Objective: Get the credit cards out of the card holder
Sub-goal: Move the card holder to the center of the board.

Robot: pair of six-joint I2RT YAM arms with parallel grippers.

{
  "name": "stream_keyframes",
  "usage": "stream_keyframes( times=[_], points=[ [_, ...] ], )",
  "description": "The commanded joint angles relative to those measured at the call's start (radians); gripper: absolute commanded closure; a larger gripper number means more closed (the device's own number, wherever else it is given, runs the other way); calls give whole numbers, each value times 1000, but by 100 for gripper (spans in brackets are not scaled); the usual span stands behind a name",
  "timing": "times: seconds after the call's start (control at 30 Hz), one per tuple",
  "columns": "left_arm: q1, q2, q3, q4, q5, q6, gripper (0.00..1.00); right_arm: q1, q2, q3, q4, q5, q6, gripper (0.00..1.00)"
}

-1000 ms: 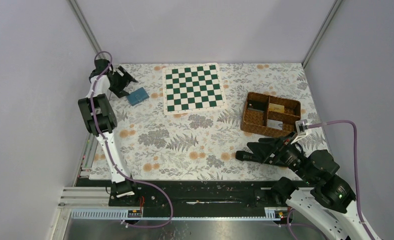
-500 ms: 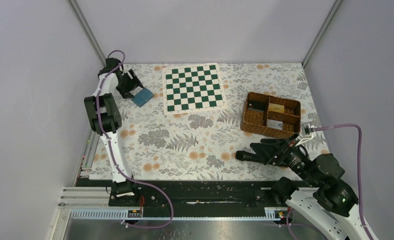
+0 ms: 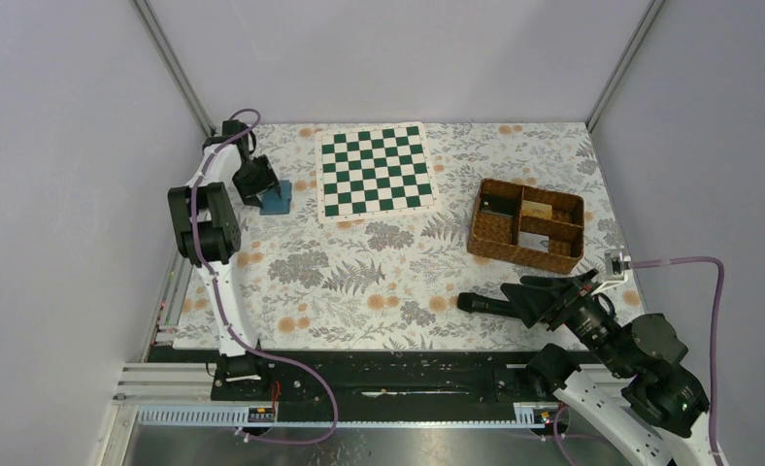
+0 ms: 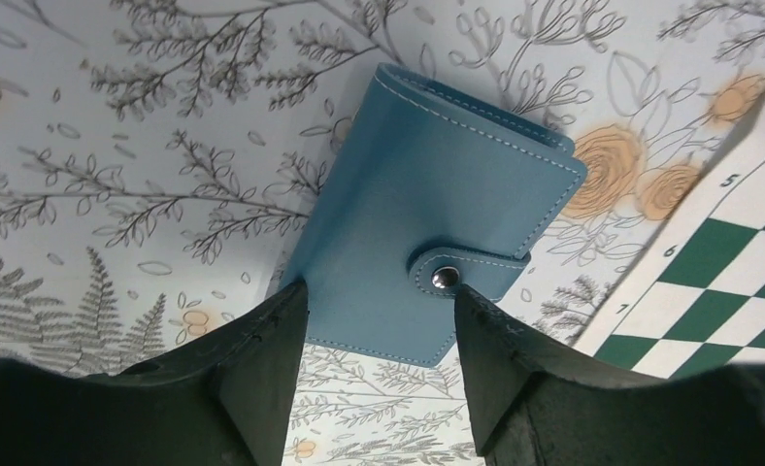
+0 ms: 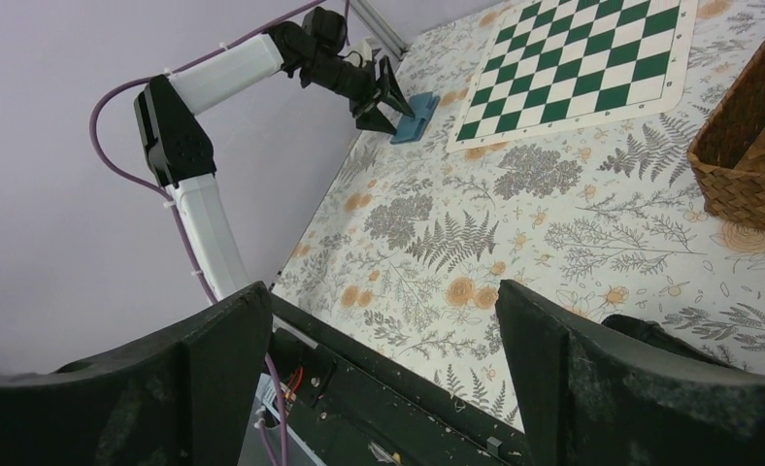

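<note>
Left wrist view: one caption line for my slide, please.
Left gripper, jaws open, over the snapped-shut blue card holder, beside the chessboard.

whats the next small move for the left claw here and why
Probably slide the card holder toward the front of the table with the left claw. The claw is open, its fingers either side of the holder's near edge, and the holder lies flat, far back on the table, so it needs bringing nearer first.
</note>
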Motion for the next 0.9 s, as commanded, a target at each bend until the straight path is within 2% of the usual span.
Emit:
stream_keyframes(
  times=[0.0,0.37,0.6,0.73,0.87],
  points=[
    [5,-38,-61,-88,-74,26,43,-5,-23,33,-6,41,15,9],
    [-57,-191,-362,-41,-38,13,42,-5,-28,22,-33,62,48,10],
    [-94,-453,-637,73,73,1,40,-5,-45,8,-15,17,85,10],
    [-88,-534,-617,92,63,-15,34,-5,-36,26,-32,-19,83,11],
    [-67,-492,-530,92,49,-46,33,-5,-53,42,-73,-9,78,11]
  ],
)
